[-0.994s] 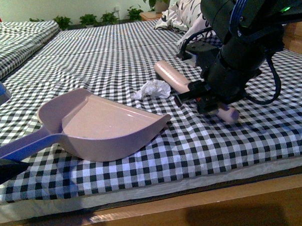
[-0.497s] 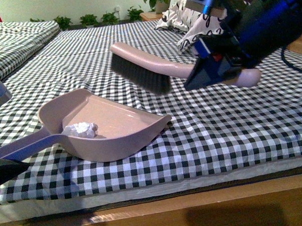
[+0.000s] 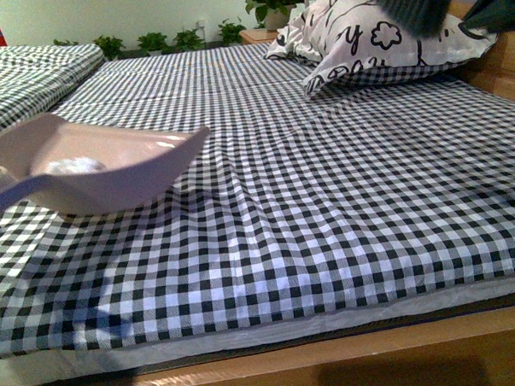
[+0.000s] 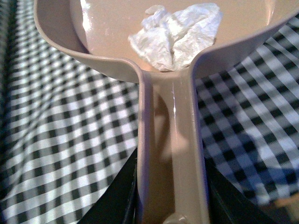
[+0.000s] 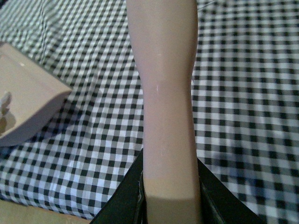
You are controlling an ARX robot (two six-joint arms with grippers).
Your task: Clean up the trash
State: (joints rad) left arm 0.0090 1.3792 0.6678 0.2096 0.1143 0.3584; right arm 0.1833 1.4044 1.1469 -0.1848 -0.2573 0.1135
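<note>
The trash [image 4: 176, 32] lies inside the pink dustpan [image 3: 103, 170] — lifted near the bed's [image 3: 344, 215] left edge, its handle clamped in the left pincer [image 4: 170, 205]. The right pincer [image 5: 170, 196] grips the brush [image 5: 166, 93] — raised over the far right corner.

Trash [image 4: 175, 32] in dustpan [image 3: 111, 178] at left above surface [image 3: 326, 207]; pillow [image 3: 379, 38] far right, brush [image 3: 407, 3] over it.
</note>
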